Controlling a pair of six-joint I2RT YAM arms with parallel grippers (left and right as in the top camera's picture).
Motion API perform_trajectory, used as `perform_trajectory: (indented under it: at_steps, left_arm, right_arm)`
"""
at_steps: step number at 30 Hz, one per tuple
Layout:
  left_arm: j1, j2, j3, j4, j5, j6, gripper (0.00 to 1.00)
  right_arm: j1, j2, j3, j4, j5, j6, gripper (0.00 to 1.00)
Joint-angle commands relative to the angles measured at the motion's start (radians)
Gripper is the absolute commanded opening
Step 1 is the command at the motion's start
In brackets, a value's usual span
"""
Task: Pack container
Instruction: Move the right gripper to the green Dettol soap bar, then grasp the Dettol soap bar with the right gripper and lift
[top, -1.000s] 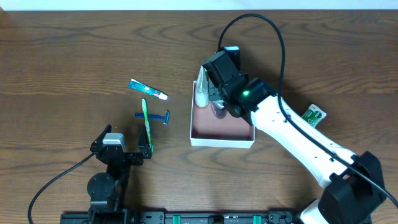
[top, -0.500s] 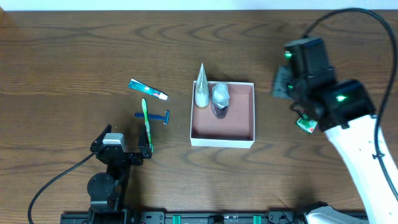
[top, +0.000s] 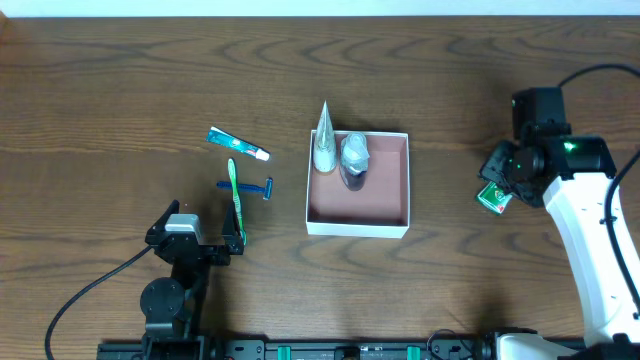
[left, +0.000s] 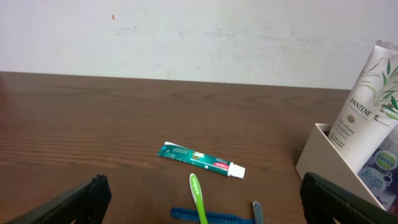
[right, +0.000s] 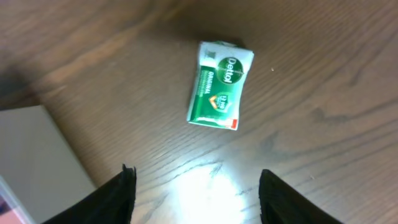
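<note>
**Both grippers empty; container mid-table w/ two items in it**

The container (top: 372, 205) sits about mid-table (top: 120, 90), a little toward the right edge; its pink-brown floor is mostly bare. A white Pantene tube (top: 323, 140) leans in its far-left corner, crimped end sticking up past the wall; a small Dettol bottle (top: 354, 155) stands just beside it, inside along the far wall.

L of the container, apart from it: a toothpaste tube (top: 238, 144) lies flat; nearer the front edge a green toothbrush (top: 236, 200) lies across a blue razor (top: 250, 186), touching it.

Left gripper (left: 205, 183) is by the front edge, L side, just beside the toothbrush head end; jaws spread fully wide, nothing btwn them.

Right gripper (right: 198, 174) hangs near the right edge, over a green Dettol packet (right: 221, 84) lying flat on the wood, well apart from the container; jaws clearly parted, gripping nothing; the packet lies beyond the fingertips, not btwn them.
</note>
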Motion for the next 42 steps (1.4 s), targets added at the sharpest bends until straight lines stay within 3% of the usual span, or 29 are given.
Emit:
perform_trajectory:
  at_steps: [1,16,36,42]
  left_arm:
    - [0.003,-0.005,-0.018,-0.033,0.014,0.013,0.98]
    - [0.003,-0.005,-0.018,-0.033,0.014,0.013,0.98]
    - [0.003,-0.005,-0.018,-0.033,0.014,0.013,0.98]
    - [0.003,-0.005,-0.018,-0.033,0.014,0.013,0.98]
  right_arm:
    - [-0.052,0.009,-0.079,0.065,-0.052,-0.009,0.66]
    - [-0.143,0.143,-0.277,0.369,-0.063,0.035,0.79]
    - [-0.174,0.269,-0.282,0.526,-0.087,0.029,0.78]
    - [-0.175,0.309,-0.282,0.549,-0.088,0.028,0.73]
